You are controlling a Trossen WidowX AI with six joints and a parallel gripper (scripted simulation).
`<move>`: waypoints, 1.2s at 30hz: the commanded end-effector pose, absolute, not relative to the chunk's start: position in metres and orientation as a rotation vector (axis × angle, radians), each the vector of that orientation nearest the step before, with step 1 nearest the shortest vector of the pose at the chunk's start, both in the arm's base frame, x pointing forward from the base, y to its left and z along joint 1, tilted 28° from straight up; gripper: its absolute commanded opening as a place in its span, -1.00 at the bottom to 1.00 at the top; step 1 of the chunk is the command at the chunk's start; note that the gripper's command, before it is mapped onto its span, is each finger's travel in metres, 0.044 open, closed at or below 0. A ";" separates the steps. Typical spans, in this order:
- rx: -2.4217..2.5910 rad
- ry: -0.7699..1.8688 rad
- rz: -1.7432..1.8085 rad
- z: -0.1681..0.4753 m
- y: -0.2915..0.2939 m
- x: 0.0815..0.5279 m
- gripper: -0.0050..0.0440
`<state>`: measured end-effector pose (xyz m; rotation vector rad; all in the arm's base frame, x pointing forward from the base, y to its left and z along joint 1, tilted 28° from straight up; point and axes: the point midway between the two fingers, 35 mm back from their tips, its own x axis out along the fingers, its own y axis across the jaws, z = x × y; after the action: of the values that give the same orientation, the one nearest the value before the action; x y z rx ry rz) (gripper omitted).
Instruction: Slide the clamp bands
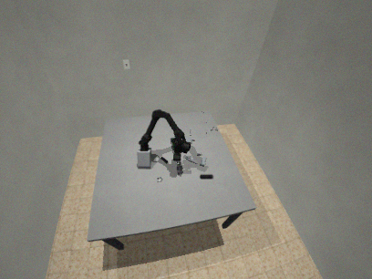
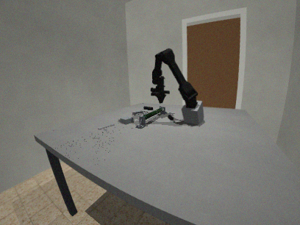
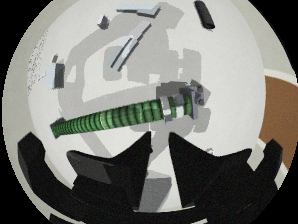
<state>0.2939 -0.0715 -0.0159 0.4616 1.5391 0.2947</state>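
The green ribbed hose (image 3: 109,119) lies on the table, running left to right in the wrist view. Its right end sits in a grey fixture (image 3: 188,104). A steel clamp band (image 3: 172,106) sits on the hose close to that fixture; I cannot make out a second band. My gripper (image 3: 160,135) hangs above the hose, clear of it, its fingers nearly together with nothing between them. In the exterior view the gripper (image 2: 160,98) points down above the hose (image 2: 151,114). In the top view the gripper (image 1: 179,167) is small and unclear.
The arm's grey base block (image 2: 193,113) stands right of the hose. A small black block (image 1: 206,176) and a small light piece (image 1: 159,179) lie on the table. Loose grey parts (image 3: 136,11) lie beyond the hose. Dark specks (image 2: 92,141) dot the near left table.
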 end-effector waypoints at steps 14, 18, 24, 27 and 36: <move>0.272 1.480 0.489 -0.019 -0.087 0.293 -0.43; 0.272 1.480 0.489 -0.024 -0.085 0.294 -0.43; 0.272 1.480 0.489 -0.033 -0.081 0.294 -0.43; 0.272 1.480 0.489 -0.037 -0.078 0.295 -0.43; 0.272 1.480 0.489 -0.047 -0.073 0.295 -0.43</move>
<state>0.2996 -0.0792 -0.0376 0.2569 1.4617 0.4807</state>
